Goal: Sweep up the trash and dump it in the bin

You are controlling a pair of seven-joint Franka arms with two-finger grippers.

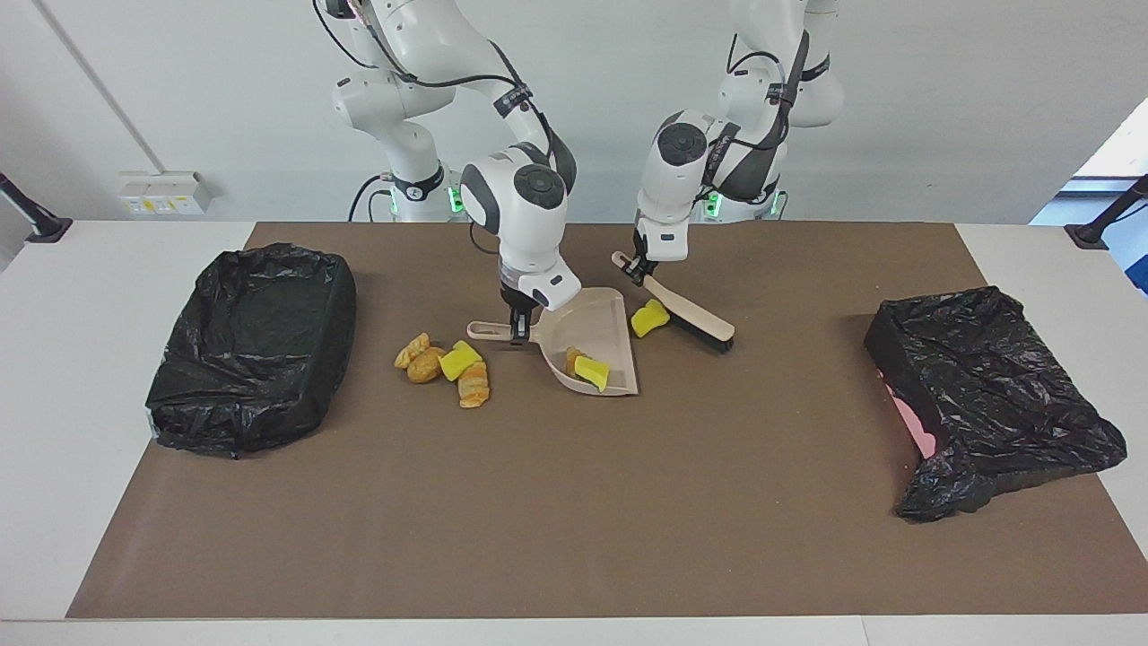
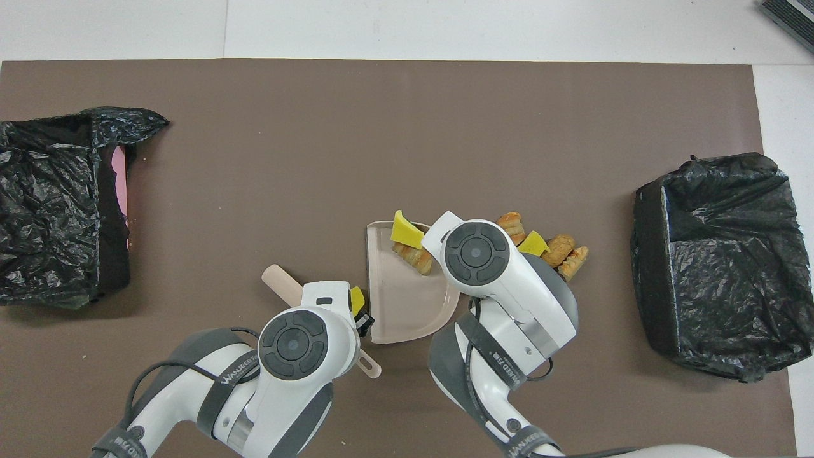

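My right gripper (image 1: 517, 333) is shut on the handle of the beige dustpan (image 1: 603, 327), which rests on the brown mat. In the pan lie two pieces of trash, a yellow chunk (image 1: 592, 371) and an orange striped one (image 1: 571, 358). My left gripper (image 1: 639, 269) is shut on the handle of the brush (image 1: 695, 316), whose bristles touch the mat. A loose yellow chunk (image 1: 648, 318) lies between the brush and the pan's open edge. Several more chunks (image 1: 444, 362) sit beside the pan's handle, toward the black-lined bin (image 1: 251, 345). From overhead both wrists hide the fingers.
A second black-bagged container (image 1: 987, 395) with pink showing lies on its side at the left arm's end of the mat. The bin (image 2: 718, 261) stands at the right arm's end. The brown mat (image 1: 574, 520) covers most of the table.
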